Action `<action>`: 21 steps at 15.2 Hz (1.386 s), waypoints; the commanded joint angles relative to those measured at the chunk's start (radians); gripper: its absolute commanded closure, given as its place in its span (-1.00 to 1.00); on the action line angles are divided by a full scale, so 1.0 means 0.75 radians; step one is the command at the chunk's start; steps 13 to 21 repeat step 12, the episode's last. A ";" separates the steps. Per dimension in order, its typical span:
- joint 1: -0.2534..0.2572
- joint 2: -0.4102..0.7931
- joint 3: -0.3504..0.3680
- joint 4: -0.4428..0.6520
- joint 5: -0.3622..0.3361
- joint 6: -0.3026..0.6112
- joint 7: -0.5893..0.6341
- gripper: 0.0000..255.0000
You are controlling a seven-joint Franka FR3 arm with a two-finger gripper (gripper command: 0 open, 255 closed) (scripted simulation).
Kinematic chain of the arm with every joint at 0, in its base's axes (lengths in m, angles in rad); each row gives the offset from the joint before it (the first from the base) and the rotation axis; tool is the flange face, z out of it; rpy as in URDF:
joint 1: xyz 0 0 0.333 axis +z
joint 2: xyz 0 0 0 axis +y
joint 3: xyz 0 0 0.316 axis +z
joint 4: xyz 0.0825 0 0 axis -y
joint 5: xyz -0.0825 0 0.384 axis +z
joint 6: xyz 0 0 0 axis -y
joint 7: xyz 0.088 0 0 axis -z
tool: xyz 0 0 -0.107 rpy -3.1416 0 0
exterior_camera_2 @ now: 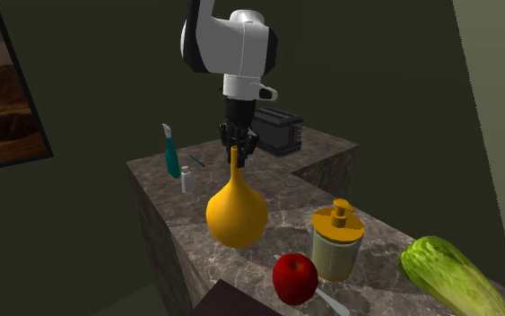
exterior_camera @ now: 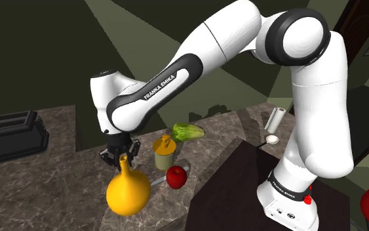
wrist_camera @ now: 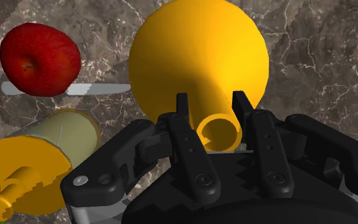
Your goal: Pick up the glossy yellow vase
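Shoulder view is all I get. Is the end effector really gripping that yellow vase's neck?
Observer: Yes; the wrist view shows the end effector with its fingers clasped on the neck of the yellow vase, near its open mouth.
Operator: Anything on the counter I can't see?
Observer: The second exterior view shows a teal container standing on the counter beyond the vase.
Operator: What's that grey streak by the apple?
Observer: In the wrist view, a flat grey utensil lying under the red apple.
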 commanded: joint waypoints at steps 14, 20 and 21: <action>-0.019 -0.112 0.024 0.055 0.044 -0.160 -0.016 1.00; -0.019 -0.112 0.024 0.055 0.044 -0.160 -0.016 1.00; -0.019 -0.112 0.024 0.055 0.044 -0.160 -0.016 1.00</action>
